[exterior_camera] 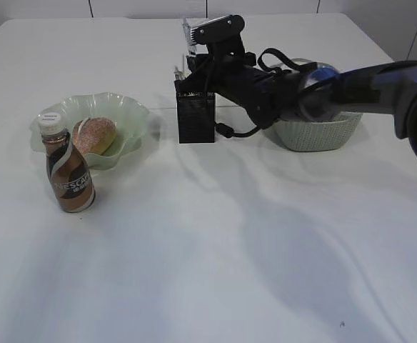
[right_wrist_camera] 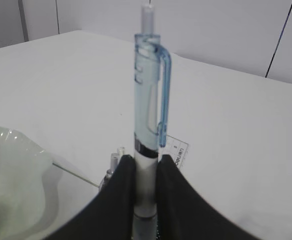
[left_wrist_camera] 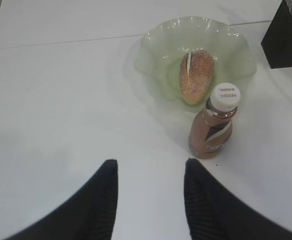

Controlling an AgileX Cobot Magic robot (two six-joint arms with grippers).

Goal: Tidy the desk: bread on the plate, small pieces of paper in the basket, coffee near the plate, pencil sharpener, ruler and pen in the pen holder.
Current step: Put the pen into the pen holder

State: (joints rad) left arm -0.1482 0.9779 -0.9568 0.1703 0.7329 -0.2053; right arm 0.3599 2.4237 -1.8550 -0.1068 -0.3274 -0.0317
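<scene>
Left gripper point(left_wrist_camera: 148, 200) cut off at frame bottom, jaws released, empty. Coffee bottle point(exterior_camera: 67, 171), "NESCAFE" partly readable, touches the plate point(exterior_camera: 126, 114) holding bread point(exterior_camera: 94, 136). Right gripper point(right_wrist_camera: 145, 192) clenched on the pen point(right_wrist_camera: 148, 100), upright over the black pen holder point(exterior_camera: 196, 118). Arm hides most of the basket point(exterior_camera: 315, 132).

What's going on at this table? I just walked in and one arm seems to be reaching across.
The right gripper is shut on a translucent blue click pen, held upright over the black box-shaped pen holder. The sugared bread roll already lies in the pale green ruffled glass plate, with the brown coffee bottle standing right beside it. The left gripper hangs open and empty above the white table. A pale sage green woven basket sits behind the right arm.
</scene>
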